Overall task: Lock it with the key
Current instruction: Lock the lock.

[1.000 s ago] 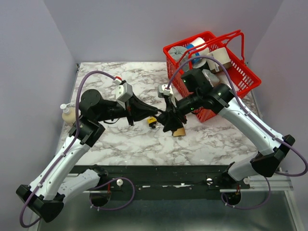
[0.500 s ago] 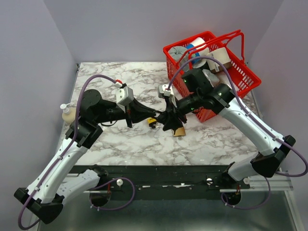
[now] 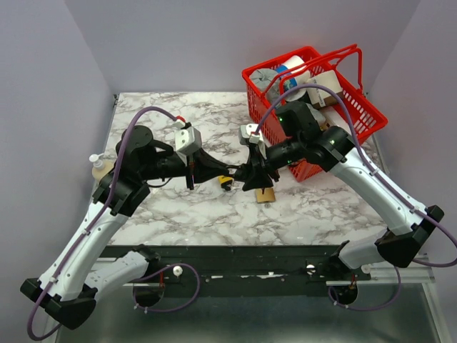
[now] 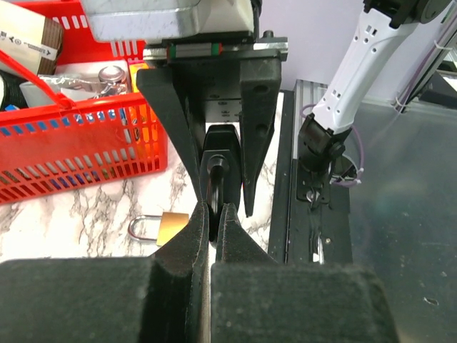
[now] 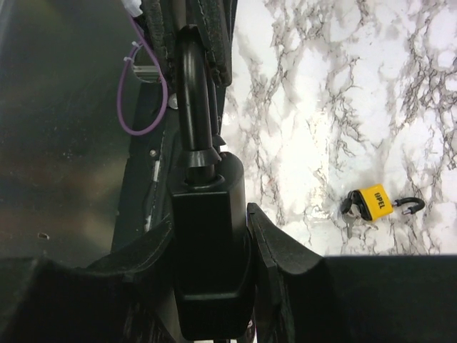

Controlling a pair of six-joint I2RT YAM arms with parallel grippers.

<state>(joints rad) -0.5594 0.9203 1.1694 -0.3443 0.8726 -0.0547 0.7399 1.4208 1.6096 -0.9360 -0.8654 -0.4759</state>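
My right gripper (image 3: 248, 175) (image 5: 211, 214) is shut on the body of a black padlock (image 5: 208, 264) and holds it above the marble table. My left gripper (image 3: 228, 174) (image 4: 213, 209) is shut on that padlock's black shackle (image 5: 193, 86), pinching it between its fingertips. In the left wrist view the padlock body (image 4: 220, 153) sits between the right gripper's fingers. The two grippers meet nose to nose over the table's middle. A yellow padlock (image 5: 375, 202) (image 3: 226, 180) with a small key hanging at it lies on the table below. I cannot see a key in the black padlock.
A brass padlock (image 3: 266, 194) (image 4: 171, 227) lies on the table under the right gripper. A red basket (image 3: 357, 107) (image 4: 71, 143) with several items stands at the back right. A small bottle (image 3: 100, 169) stands at the table's left edge.
The left arm's elbow has swung back and up, and the right wrist has shifted slightly right and up. The brass padlock shows more. Both grippers still hold the black padlock.
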